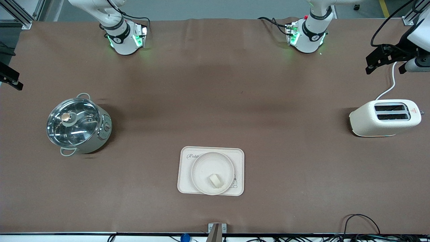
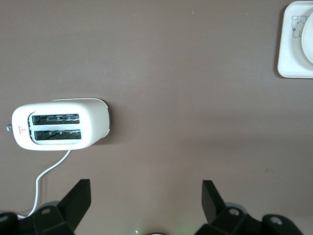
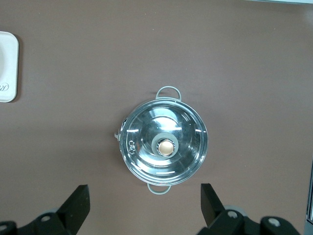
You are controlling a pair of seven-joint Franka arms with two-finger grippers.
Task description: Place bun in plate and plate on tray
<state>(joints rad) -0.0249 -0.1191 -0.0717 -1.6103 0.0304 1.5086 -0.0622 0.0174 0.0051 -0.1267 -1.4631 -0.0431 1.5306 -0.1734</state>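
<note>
Left gripper (image 2: pixel 146 196) and right gripper (image 3: pixel 145 201) both gape; plate (image 1: pixel 201 168) hides tray (image 1: pixel 184 188) lettering

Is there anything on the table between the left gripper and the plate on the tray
Nothing visible. The left gripper, open, hangs over bare table beside the toaster. Only brown mat lies between there and the plate, which sits on the tray holding the bun.
</note>
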